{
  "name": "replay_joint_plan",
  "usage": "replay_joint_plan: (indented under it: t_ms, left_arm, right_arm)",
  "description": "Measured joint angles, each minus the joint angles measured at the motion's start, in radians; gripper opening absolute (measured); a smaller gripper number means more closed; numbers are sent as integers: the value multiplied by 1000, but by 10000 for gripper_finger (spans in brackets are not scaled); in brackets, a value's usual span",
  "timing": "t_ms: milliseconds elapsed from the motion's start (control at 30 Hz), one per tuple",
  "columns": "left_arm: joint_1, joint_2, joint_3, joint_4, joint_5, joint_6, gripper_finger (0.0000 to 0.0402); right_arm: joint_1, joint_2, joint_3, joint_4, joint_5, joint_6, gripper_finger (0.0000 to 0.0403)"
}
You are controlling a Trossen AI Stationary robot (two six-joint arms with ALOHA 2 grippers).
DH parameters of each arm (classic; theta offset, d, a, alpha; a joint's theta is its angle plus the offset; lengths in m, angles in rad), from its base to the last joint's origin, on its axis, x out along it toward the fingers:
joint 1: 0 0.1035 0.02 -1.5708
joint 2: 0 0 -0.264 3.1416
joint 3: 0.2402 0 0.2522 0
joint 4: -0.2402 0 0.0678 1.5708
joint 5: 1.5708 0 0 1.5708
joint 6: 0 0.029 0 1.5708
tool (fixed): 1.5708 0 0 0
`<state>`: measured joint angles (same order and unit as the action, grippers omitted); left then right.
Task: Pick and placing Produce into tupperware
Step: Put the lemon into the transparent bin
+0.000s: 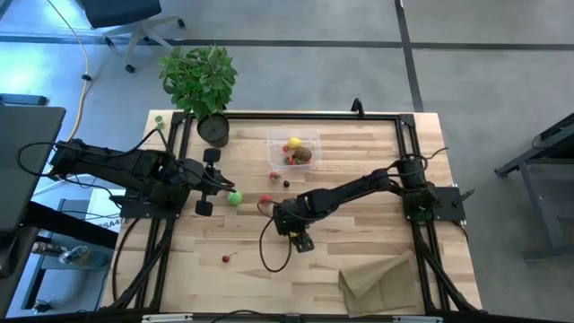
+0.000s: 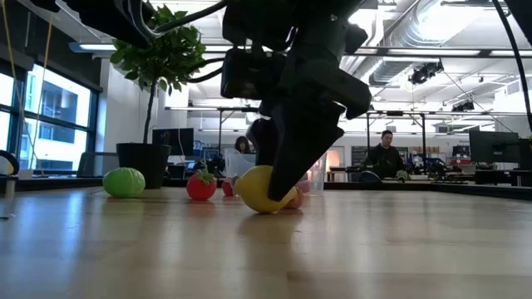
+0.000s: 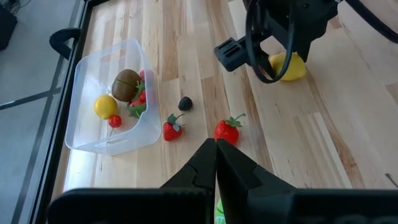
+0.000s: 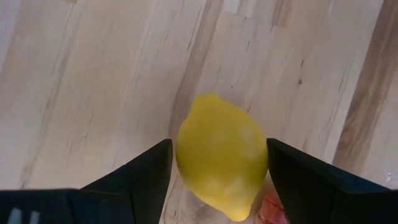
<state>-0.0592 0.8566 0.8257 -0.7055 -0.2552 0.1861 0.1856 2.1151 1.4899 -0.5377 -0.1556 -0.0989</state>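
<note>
1. your right gripper (image 4: 217, 165) sits low at frame centre, fingers spread either side of a yellow lemon (image 4: 222, 154) lying on the table (image 1: 377, 224); not pinched.
2. your left gripper (image 3: 216, 163), centre-left, is pressed together, empty, beside the lime (image 1: 235, 198).
3. the tupperware (image 1: 276, 154), upper centre, holds a lemon, kiwi and berries.

**Little legible text in any view**

Only part of a printed label, about "SA4", can be read, on the white sheet at the table's left edge. The worktop (image 1: 359, 179) is bare wood grain, the clear container (image 3: 99, 134) beside the left tool carries no print, and the lemon (image 4: 221, 152) between the right tool's fingers is unmarked. The screens in the room behind (seen only in the low view) are too small and blurred to read.
</note>
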Motion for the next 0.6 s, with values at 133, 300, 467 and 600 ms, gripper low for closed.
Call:
replay_joint_plan:
  t_ms: [133, 300, 467, 600]
  left_arm:
    - [0, 0, 0, 0, 0, 0, 3]
    - [0, 0, 0, 0, 0, 0, 3]
    - [0, 0, 0, 0, 0, 0, 3]
    - [0, 0, 0, 0, 0, 0, 3]
  right_arm:
    - [11, 0, 0, 0, 25, -19, 247]
    - [12, 0, 0, -1, 33, -27, 247]
    - [17, 0, 0, -3, 64, -41, 243]
    - [25, 0, 0, -4, 75, -43, 220]
